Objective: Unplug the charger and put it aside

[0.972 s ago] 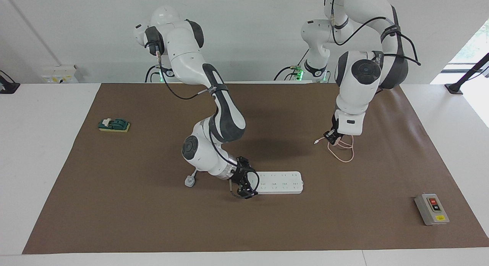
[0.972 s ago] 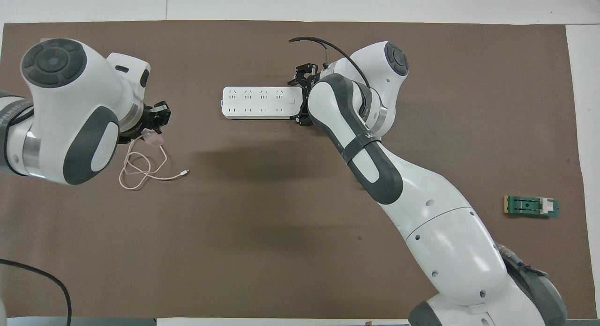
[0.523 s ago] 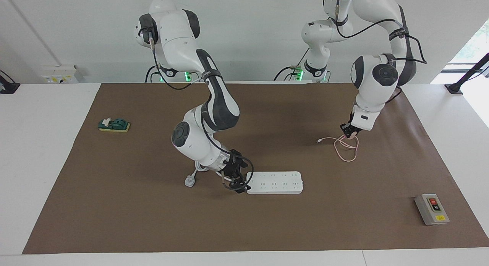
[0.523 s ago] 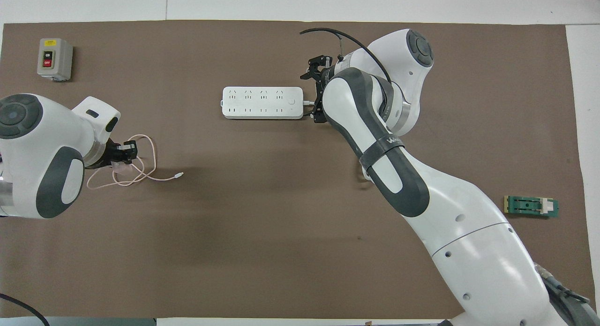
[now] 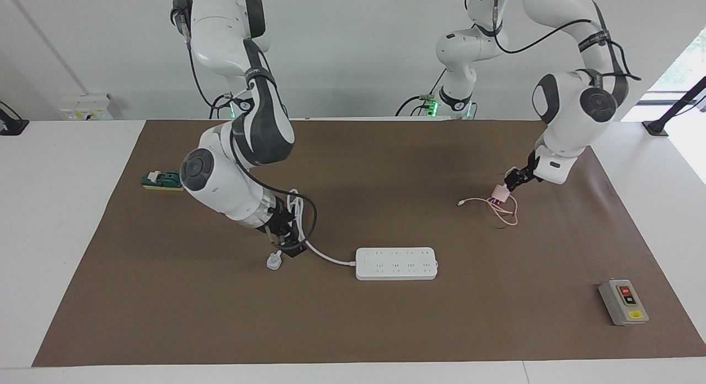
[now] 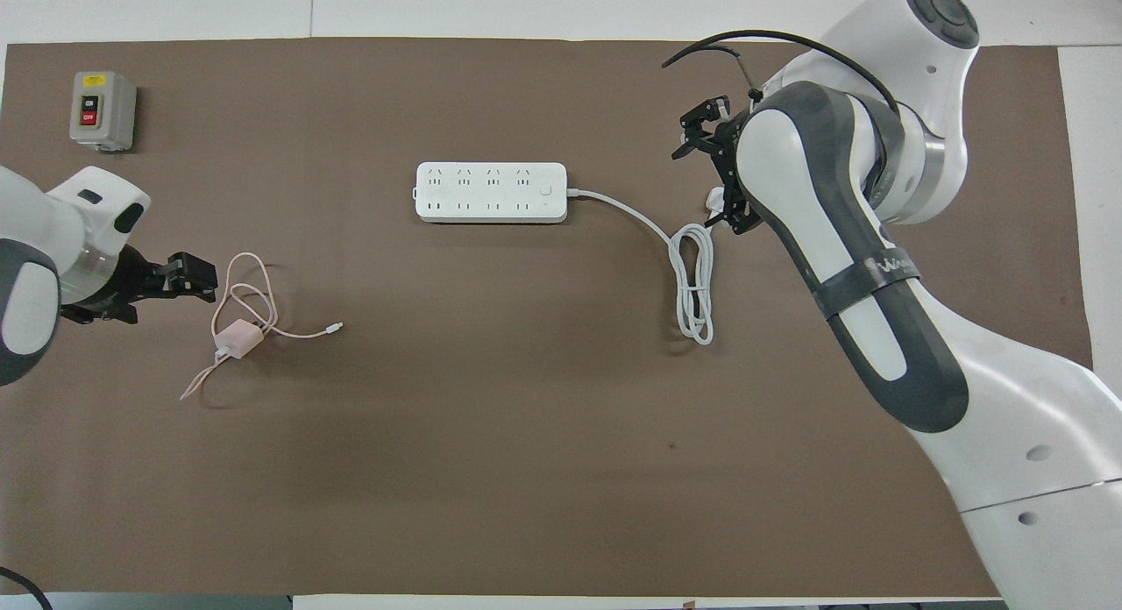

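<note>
The small pale pink cube-shaped charger [image 6: 238, 337] is seen lying on the brown mat of the surface [image 6: 526, 470], well apart from the long white power strip [image 6: 491, 192] and toward the left arm's end, with its thin pink cable [image 6: 250, 286] looped loosely around it. Nothing is plugged into the strip's sockets. The left hand [image 6: 195, 277] is held just beside the charger, its fingers released and parted, and no contact with the cube is visible in the facing view [image 5: 501, 193].

The right hand [image 6: 714, 167] is found over the white plug [image 5: 274, 261] at the end of the strip's white cord [image 6: 692, 286], toward the right arm's end; its fingers are parted.

The unplugging is judged done and the setting-aside practically complete: the step in hand appears to be the release of the charger. What is called for next is judged to be a clean withdrawal of the left hand, upward and clear of the cable loops so that nothing is snagged and dragged along. A grey switch box [image 6: 102, 109] and a green block [image 5: 162, 180] are left untouched at the mat's edges.
</note>
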`<state>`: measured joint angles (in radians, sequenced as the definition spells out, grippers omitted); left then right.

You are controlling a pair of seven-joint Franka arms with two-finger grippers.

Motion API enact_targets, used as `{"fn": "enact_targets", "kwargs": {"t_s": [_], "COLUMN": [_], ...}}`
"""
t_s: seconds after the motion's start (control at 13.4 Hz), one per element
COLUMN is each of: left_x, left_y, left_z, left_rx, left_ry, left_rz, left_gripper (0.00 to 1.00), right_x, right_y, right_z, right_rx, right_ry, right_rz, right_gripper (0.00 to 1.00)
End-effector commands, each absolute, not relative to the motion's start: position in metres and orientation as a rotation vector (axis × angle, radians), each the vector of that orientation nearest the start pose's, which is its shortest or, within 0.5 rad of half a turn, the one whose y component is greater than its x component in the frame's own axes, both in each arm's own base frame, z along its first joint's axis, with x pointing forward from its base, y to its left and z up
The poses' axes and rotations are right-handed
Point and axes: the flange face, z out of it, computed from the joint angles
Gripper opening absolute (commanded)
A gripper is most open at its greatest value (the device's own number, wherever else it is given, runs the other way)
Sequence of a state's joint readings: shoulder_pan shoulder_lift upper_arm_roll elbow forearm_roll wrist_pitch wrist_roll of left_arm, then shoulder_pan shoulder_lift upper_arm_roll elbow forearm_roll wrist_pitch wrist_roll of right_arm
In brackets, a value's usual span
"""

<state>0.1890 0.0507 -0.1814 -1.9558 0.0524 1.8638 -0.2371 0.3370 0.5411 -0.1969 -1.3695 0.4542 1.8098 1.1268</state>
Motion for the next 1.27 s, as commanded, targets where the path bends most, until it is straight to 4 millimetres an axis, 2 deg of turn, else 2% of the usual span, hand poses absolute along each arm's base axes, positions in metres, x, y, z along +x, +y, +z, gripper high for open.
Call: {"fn": "enact_targets", "kwargs": {"t_s": [0.0, 0.07, 0.15, 0.22, 0.45, 0.6, 0.67, 0.82, 1.05, 1.12, 1.2], "left_x": [0.566, 0.569, 0.572, 0.571, 0.57, 0.549, 0.539, 0.526, 0.521, 0.515, 0.514], "left_y": [0.029, 0.032, 0.038, 0.051, 0.056, 0.057, 0.058, 0.053, 0.05, 0.057, 0.047], "left_z": [0.496, 0.511, 0.528, 0.55, 0.598, 0.623, 0.632, 0.641, 0.642, 0.643, 0.641], "left_rx": [-3.093, -3.104, -3.108, -3.107, -3.097, -3.086, -3.079, -3.075, -3.086, -3.093, -3.101], "left_ry": [-0.372, -0.391, -0.4, -0.429, -0.502, -0.519, -0.528, -0.526, -0.514, -0.529, -0.506], "left_rz": [0.222, 0.183, 0.136, 0.093, 0.013, 0.056, 0.068, 0.088, 0.109, 0.101, 0.102], "left_gripper": [1.0, 1.0, 1.0, 1.0, 1.0, 1.0, 1.0, 1.0, 1.0, 1.0, 1.0], "right_x": [0.669, 0.667, 0.664, 0.663, 0.657, 0.647, 0.642, 0.636, 0.62, 0.613, 0.605], "right_y": [0.128, 0.111, 0.103, 0.092, 0.068, 0.056, 0.043, 0.028, 0.009, 0.002, -0.004], "right_z": [0.43, 0.438, 0.444, 0.451, 0.467, 0.478, 0.487, 0.505, 0.535, 0.548, 0.558], "right_rx": [-2.715, -2.786, -2.847, -2.901, -3.041, -3.105, -3.116, -3.137, -3.155, -3.161, -3.174], "right_ry": [1.225, 1.13, 1.023, 0.9, 0.645, 0.509, 0.469, 0.382, 0.308, 0.287, 0.255], "right_rz": [0.338, 0.321, 0.308, 0.287, 0.253, 0.291, 0.305, 0.283, 0.278, 0.269, 0.251], "right_gripper": [1.0, 1.0, 1.0, 1.0, 1.0, 1.0, 1.0, 1.0, 1.0, 1.0, 1.0]}}
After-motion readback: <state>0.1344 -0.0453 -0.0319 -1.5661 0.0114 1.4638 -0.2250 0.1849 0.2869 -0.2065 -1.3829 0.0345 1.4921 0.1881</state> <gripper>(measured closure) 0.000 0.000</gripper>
